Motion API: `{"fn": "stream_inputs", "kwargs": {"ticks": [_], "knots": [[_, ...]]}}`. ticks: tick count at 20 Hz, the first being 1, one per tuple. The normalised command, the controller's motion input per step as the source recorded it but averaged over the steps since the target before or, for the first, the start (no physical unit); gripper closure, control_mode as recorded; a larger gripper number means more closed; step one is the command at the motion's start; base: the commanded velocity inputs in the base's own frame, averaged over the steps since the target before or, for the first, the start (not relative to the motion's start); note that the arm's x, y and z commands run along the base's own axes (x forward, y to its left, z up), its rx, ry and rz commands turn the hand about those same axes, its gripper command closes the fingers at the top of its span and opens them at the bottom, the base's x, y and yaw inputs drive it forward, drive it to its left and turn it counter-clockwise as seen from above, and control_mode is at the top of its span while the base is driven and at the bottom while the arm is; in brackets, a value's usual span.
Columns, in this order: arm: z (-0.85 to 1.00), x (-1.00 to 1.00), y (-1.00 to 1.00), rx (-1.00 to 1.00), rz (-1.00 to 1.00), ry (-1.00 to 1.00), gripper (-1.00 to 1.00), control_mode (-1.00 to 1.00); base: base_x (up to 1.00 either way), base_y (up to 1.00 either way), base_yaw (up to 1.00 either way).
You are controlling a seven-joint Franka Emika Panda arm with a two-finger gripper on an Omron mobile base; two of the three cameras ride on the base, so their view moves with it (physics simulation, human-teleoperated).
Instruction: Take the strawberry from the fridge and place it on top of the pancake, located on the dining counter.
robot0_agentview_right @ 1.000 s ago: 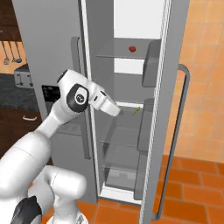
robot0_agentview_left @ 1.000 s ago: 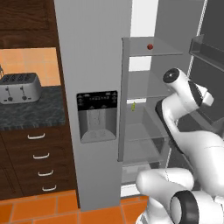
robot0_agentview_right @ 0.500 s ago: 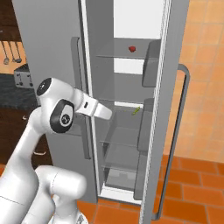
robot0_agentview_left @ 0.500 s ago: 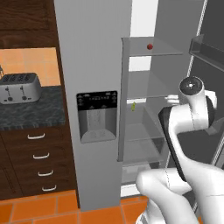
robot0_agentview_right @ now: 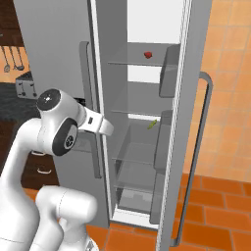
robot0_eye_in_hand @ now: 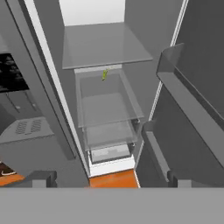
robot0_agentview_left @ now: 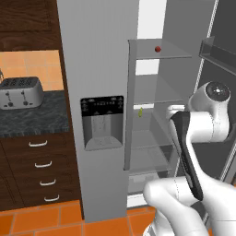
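Swung the white arm's upper joints lower and further right in the left base view over the last second, dropping well beneath the top shelf. Kept the gripper (robot0_eye_in_hand: 107, 177) spread wide, holding nothing, dark tips framing the lower glass shelves of the tall grey double-door fridge (robot0_agentview_left: 99, 92). Left the tiny red strawberry (robot0_agentview_left: 157, 48) resting alone on the uppermost glass shelf (robot0_agentview_right: 135, 63), well above the hand. Judged the pick not yet begun: needed a clear upward reach first.
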Motion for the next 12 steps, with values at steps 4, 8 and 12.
{"fn": "stream_inputs", "kwargs": {"ticks": [4, 8, 12], "knots": [[0.0, 0.0, 0.0, 0.0, 0.0, 0.0, -1.0, 1.0, 0.44, -0.05, -0.06], [0.0, 0.0, 0.0, 0.0, 0.0, 0.0, -1.0, 1.0, 0.78, -0.4, -0.16], [0.0, 0.0, 0.0, 0.0, 0.0, 0.0, -1.0, 1.0, 0.61, -0.43, -0.11]]}}
